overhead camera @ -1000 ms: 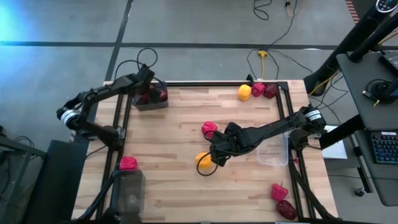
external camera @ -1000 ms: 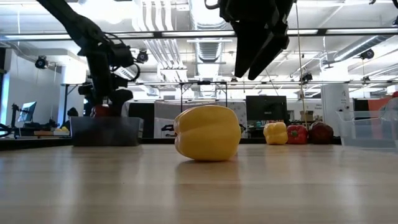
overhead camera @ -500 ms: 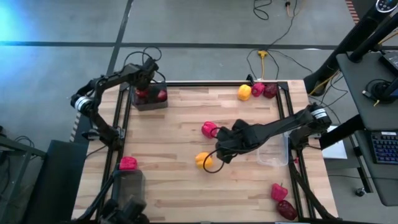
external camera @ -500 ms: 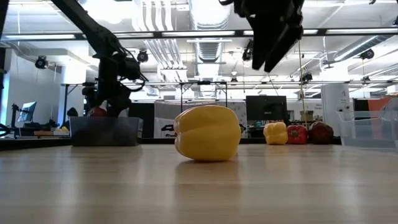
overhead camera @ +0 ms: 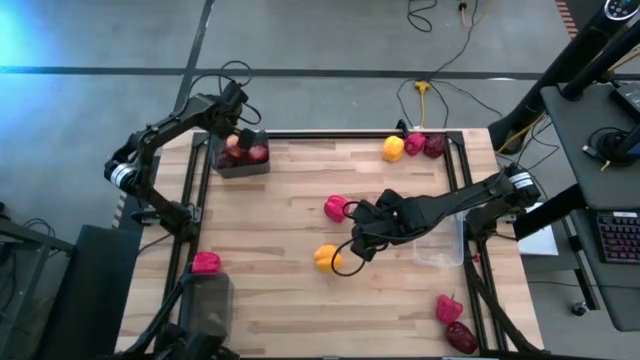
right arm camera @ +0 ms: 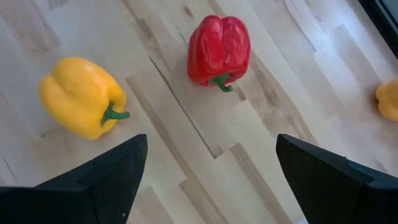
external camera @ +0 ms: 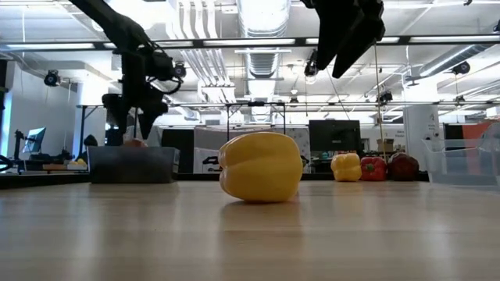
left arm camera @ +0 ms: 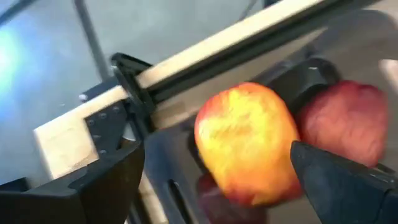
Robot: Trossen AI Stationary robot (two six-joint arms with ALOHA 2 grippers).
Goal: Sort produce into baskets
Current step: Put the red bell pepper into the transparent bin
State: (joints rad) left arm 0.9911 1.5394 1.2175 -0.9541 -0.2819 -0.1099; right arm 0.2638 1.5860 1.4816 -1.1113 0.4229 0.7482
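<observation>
High view shows the whole surface (overhead camera: 280, 300): at far left the left claw (overhead camera: 236, 128) hangs wide and empty over a dark bin (overhead camera: 241, 156) of fruit. The left wrist view shows most clearly that an orange-yellow fruit (left arm camera: 247, 142) lies there beside a dark red apple (left arm camera: 348, 121). At centre the right claw (overhead camera: 358, 240), wide and empty, hovers above a yellow pepper (overhead camera: 327, 258) and a red pepper (overhead camera: 337, 208); the right wrist view shows both lying apart, with green stems.
</observation>
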